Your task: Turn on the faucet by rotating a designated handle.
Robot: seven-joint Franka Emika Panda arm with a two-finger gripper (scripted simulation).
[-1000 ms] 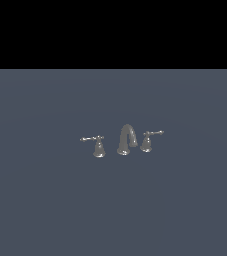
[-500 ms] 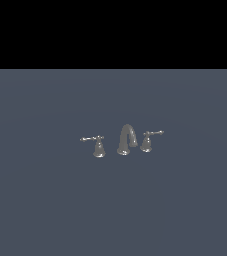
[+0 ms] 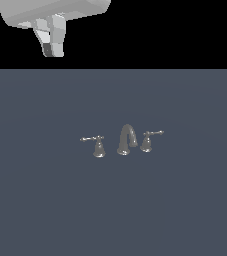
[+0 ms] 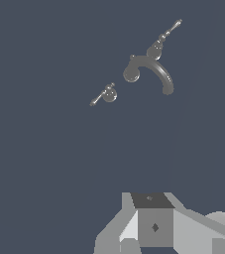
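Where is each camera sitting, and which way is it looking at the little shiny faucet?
Exterior view: sits off the arm, looking slightly down across the dark grey-blue floor at the tiny grey metal faucet; the white gripper hangs high at the top.
Wrist view: rides on the arm, looking almost straight down at the faucet from far above; the gripper's grey-white body fills the picture's edge.
Shared: both show the arched spout and the left-pointing lever handle, untouched.
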